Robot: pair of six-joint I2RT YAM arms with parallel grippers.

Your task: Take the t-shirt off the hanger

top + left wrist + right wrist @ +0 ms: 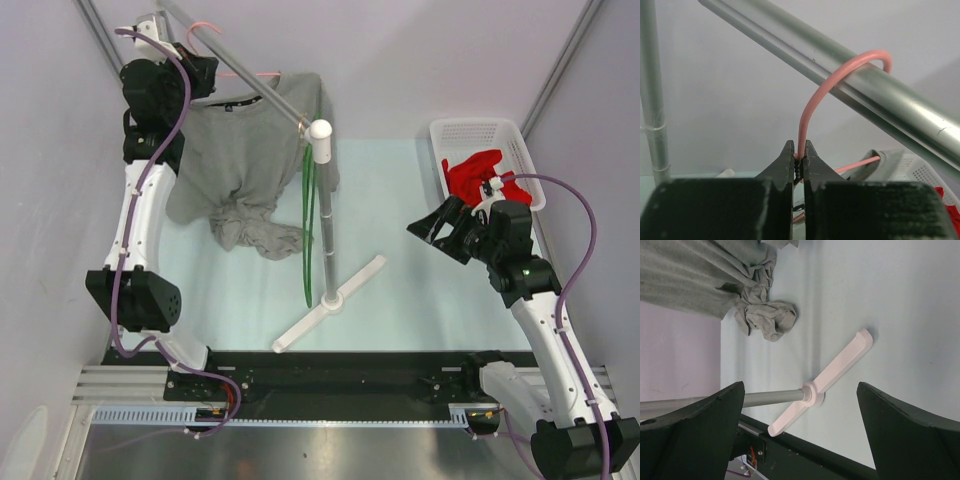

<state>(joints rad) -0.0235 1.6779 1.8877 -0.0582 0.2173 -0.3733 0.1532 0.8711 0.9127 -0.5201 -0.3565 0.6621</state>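
Observation:
A grey t-shirt (240,165) hangs on a pink wire hanger (266,73) from the slanted metal rail (250,75); its bunched hem rests on the table. My left gripper (205,60) is shut on the hanger's neck just below the hook. In the left wrist view, the jaws (799,161) pinch the pink wire, and the hook (860,59) loops over the rail (790,40). My right gripper (440,225) is open and empty, right of the stand, facing it. The right wrist view shows the shirt (700,275) beyond the open gripper (800,385).
The rail's stand pole (326,210) rises from a white cross base (335,300) mid-table. A green hanger (306,230) hangs beside the pole. A white basket (520,135) with a red cloth (473,172) sits at the back right. The base also shows in the right wrist view (840,370).

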